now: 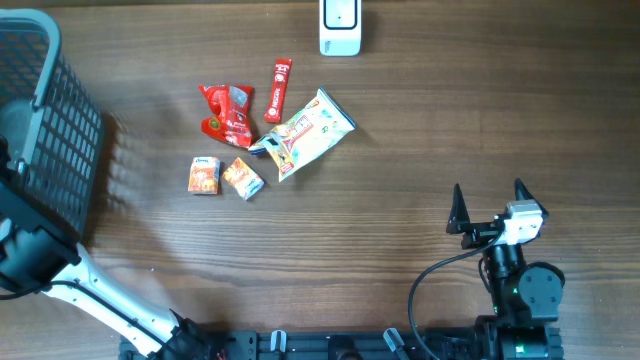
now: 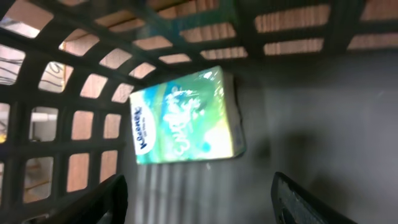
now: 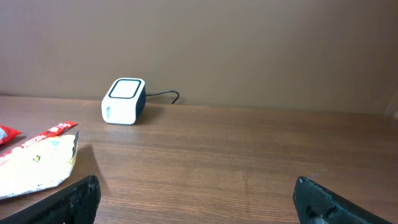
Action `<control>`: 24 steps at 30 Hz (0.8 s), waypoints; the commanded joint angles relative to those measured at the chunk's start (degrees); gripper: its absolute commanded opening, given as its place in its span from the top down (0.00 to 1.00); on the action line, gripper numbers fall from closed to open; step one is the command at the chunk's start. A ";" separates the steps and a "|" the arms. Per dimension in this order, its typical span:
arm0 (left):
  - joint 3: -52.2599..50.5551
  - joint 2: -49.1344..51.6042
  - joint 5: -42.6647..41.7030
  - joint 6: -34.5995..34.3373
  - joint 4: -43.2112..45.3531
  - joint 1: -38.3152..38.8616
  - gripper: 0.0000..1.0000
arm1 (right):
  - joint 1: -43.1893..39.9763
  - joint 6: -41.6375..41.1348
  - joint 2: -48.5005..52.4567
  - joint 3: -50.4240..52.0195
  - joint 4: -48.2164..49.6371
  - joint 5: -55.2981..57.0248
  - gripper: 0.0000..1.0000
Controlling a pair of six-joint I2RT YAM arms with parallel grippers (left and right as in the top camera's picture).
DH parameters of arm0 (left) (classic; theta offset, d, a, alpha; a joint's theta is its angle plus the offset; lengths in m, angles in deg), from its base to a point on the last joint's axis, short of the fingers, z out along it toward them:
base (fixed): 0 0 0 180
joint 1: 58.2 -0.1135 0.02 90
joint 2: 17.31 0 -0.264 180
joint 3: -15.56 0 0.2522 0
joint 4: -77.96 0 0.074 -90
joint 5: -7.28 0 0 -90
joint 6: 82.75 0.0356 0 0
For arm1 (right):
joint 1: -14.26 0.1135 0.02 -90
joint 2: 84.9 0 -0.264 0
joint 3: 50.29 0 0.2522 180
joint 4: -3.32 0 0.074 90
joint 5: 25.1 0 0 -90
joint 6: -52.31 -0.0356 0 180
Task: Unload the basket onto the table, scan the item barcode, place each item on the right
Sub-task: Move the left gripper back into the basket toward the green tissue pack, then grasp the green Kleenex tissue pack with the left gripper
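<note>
The white barcode scanner (image 1: 340,28) stands at the table's far edge and shows in the right wrist view as a small white box (image 3: 123,93) with a cable. A green and white Kleenex pack (image 2: 186,115) lies inside the dark basket (image 2: 311,124), just ahead of my left gripper (image 2: 200,186). That gripper is open, with nothing between its fingers. My right gripper (image 1: 489,190) hangs open and empty over bare wood at the front right (image 3: 196,193). Loose items lie mid-table: a white snack bag (image 1: 305,133), a red pouch (image 1: 228,115) and a red stick pack (image 1: 278,88).
Two small orange boxes (image 1: 205,175) (image 1: 243,179) lie in front of the red pouch. The grey lattice basket (image 1: 50,120) fills the far left, and my left arm (image 1: 30,250) reaches toward it. The snack bag's corner (image 3: 37,165) shows at the right wrist view's left edge.
</note>
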 commanded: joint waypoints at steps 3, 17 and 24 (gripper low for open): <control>-0.37 0.79 -0.28 0.22 2.01 -0.61 0.30 | 0.24 -0.46 -0.42 0.09 0.11 0.81 0.00; -0.37 0.79 -2.45 0.26 2.73 -4.13 0.31 | 0.24 -0.48 -0.42 0.09 0.09 0.81 0.00; -0.48 0.79 -4.68 0.26 3.43 -4.17 0.32 | 0.24 -0.46 -0.42 0.09 0.11 0.81 0.00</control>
